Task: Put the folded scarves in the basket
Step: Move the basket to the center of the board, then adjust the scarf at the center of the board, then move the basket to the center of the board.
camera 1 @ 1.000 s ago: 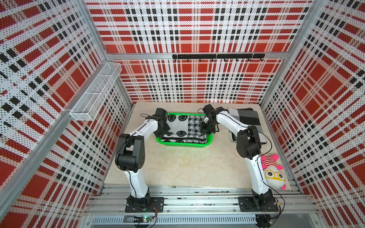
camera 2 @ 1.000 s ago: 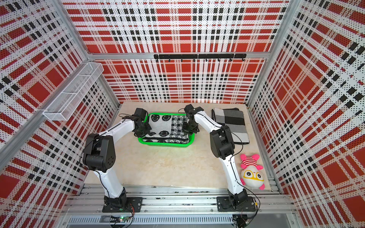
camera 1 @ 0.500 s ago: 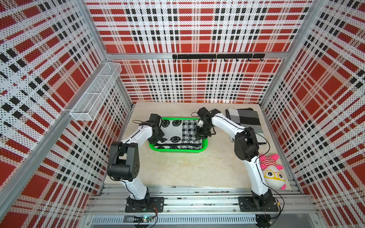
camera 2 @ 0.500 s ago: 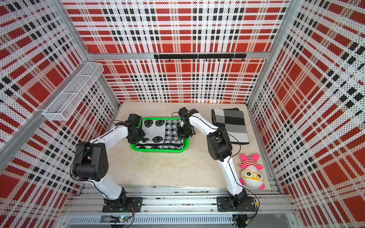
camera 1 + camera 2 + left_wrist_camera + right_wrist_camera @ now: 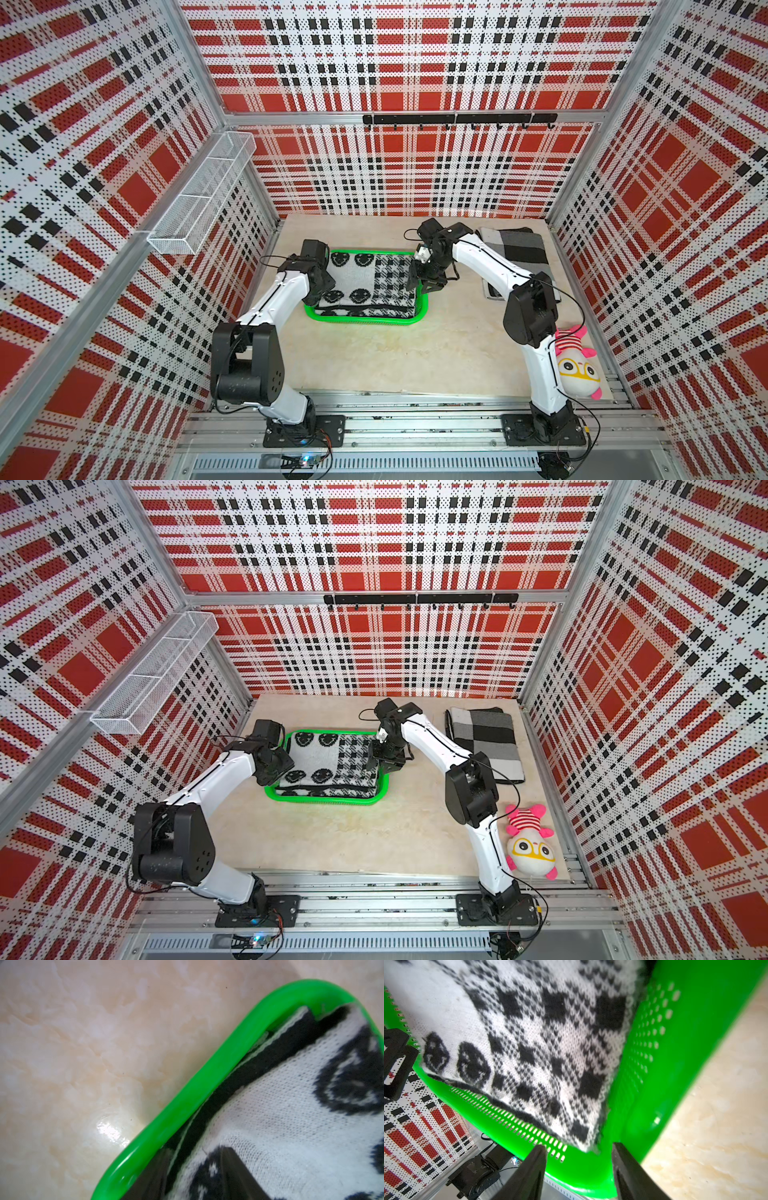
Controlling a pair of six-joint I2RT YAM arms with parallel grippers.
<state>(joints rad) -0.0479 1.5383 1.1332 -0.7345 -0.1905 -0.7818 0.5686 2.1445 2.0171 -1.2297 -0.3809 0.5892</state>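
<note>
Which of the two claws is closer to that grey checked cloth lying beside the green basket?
Right. The right gripper is at the end of the basket nearest the grey checked cloth; the left gripper is at the basket's opposite end.

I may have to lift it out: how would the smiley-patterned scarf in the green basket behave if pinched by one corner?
Probably floppy: the scarf is soft knit in stacked layers, so a corner pinch would likely unfold it. Likely light, and the fuzzy yarn should not slip. The thin-walled basket might shift with it.
</note>
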